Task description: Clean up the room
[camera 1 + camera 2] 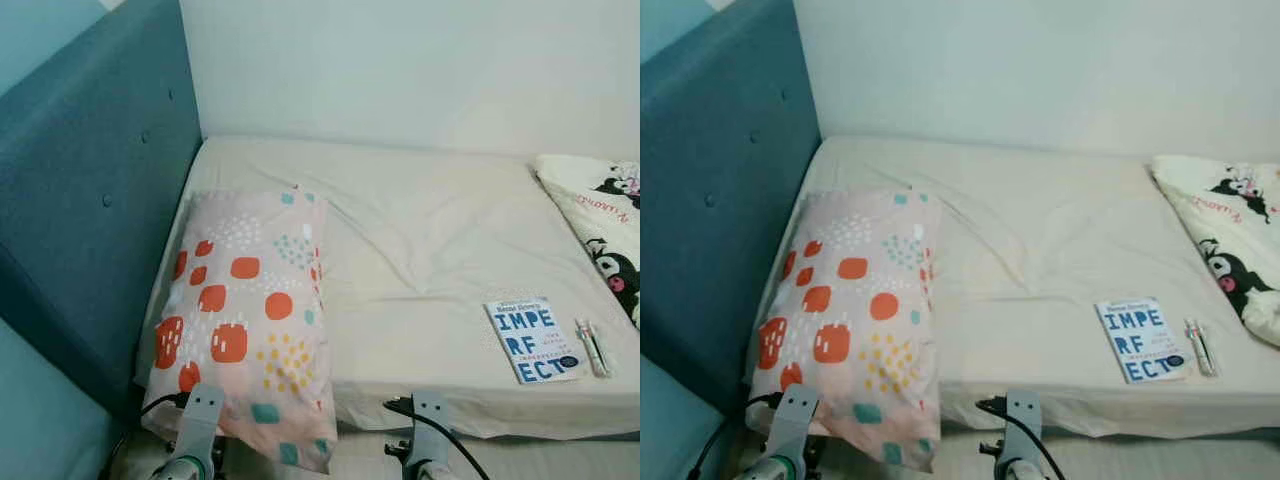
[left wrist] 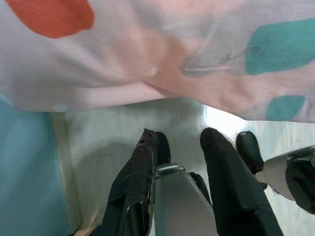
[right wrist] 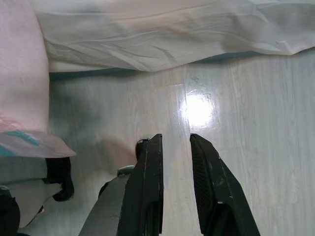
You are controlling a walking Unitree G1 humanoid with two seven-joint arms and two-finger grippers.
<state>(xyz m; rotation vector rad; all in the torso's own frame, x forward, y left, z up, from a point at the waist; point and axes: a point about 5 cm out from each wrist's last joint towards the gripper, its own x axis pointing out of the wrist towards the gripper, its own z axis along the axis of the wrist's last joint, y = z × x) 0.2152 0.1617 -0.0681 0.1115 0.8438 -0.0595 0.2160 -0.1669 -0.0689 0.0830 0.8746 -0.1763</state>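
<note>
Bed point(image 1: 420, 230): patterned pillow point(image 1: 245, 310) lower left, overhanging the edge; book point(image 1: 533, 340) and pen point(image 1: 592, 347) lower right. Left claw point(image 2: 179, 142) and right claw point(image 3: 174, 142) are held low, fingers slightly apart, empty. Risk: the pillow could be knocked floorward by a rising arm.

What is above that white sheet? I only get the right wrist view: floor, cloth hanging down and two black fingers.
Observer: That sheet covers a bed. A blue and white book lies near its front edge.
Operator: Is anything beside the book?
Observer: A pen-like item lies just to its right, not touching it.
Operator: And the pink cloth at the side?
Observer: That is a patterned pillow next to the blue headboard, and it hangs over the bed's front edge.
</note>
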